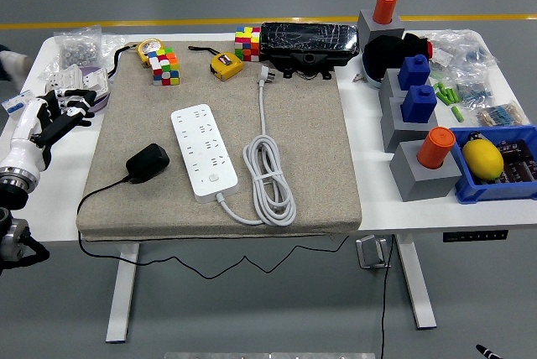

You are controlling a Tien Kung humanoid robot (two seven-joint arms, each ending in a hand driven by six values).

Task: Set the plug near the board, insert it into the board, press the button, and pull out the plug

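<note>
1. Fingers [74, 106] of your left hand [52, 116] are loosely spread and hold nothing, at the frame's left edge over the desk [59, 195].
2. Your target, the black plug [148, 162], lies right of and below them on the mat, beside the white board [204, 151].
3. Its cable trails lower left.
4. Your forearm angles up-right; the right arm is unseen.

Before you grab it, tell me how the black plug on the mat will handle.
The black plug looks like a compact, rigid block, so it probably won't deform in the fingers. Its thin black cord trails off the mat's front edge and will likely drag floppily behind. Lying flat, it seems unlikely to roll.
</note>
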